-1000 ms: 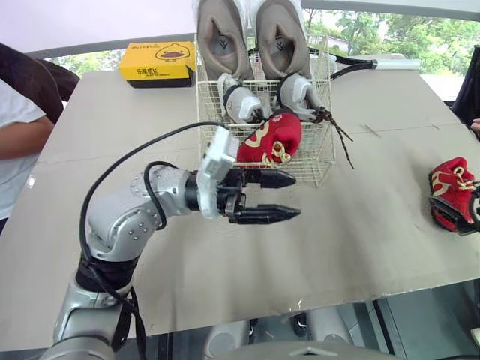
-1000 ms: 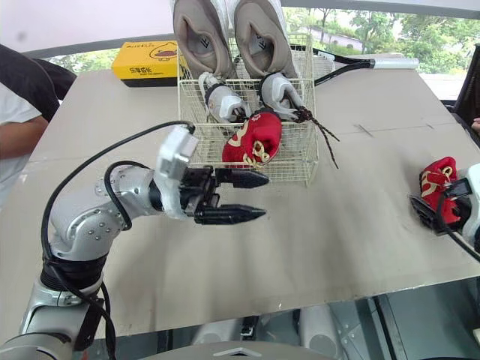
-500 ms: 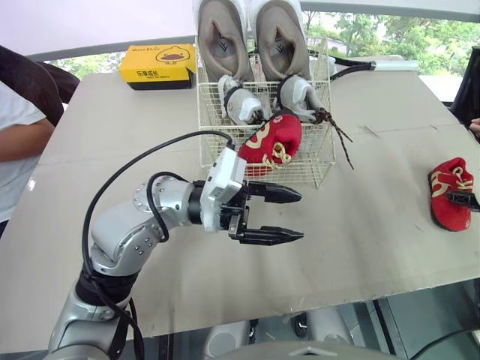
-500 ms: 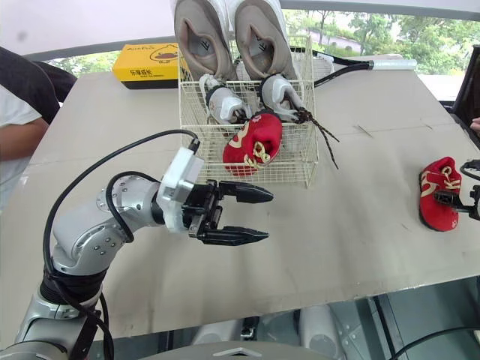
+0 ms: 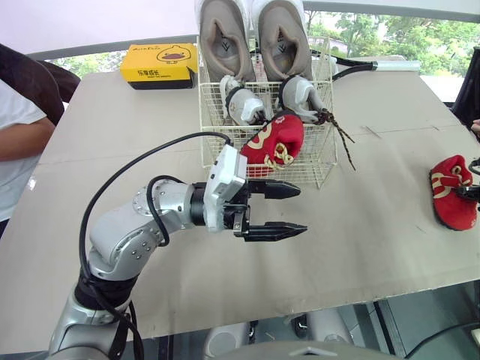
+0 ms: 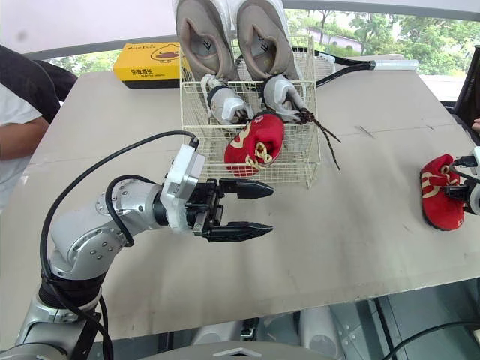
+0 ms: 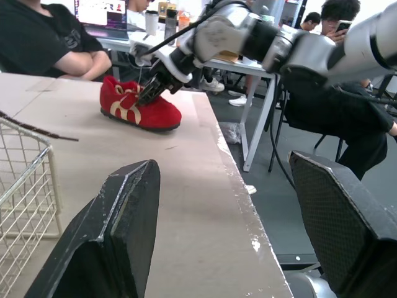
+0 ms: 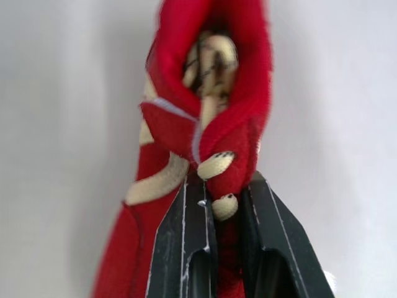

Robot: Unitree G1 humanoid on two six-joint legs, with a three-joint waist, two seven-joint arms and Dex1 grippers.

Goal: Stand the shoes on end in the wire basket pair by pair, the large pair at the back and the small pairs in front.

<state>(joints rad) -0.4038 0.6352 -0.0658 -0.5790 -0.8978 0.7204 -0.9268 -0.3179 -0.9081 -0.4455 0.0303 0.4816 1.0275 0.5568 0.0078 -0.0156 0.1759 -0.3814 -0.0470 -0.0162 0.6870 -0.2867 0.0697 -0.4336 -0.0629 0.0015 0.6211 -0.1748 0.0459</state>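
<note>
Lifting the loose red shoe (image 5: 452, 196) cleanly is, I judge, the step in hand, and the right gripper (image 8: 221, 189) has to carry it a long way across the table (image 5: 360, 232) to the wire basket (image 5: 309, 169). In the head views that shoe lies sole-down at the far right edge, well apart from the basket. The basket holds the large tan sneakers (image 5: 225, 37) on end at the back, the small white shoes (image 5: 244, 101) in the middle and the red mate (image 5: 274, 141) leaning in front. The gap to fill is beside that mate, toward the basket's right side. The left gripper (image 5: 302, 208) hovers just in front of the basket, spread wide and holding nothing; it would do well to keep out of the incoming path. From the left wrist view, between its two black fingers (image 7: 118, 236), the right gripper is seen pinching the loose shoe at the laces over the instep, with the sole apparently resting on the table. An instep hold should let the wrist tip the shoe up, which suits setting it on end. The right wrist view shows the two pads drawn narrow on a fold of red fabric and cream lace. That bite looks thin, so raise slowly and watch for slip before swinging over. As for writing, the yellow box (image 5: 157, 64) to the left of the basket carries a cartoon duck and a line of characters too small to read, and each large insole bears a dark logo mark I cannot make out.
</note>
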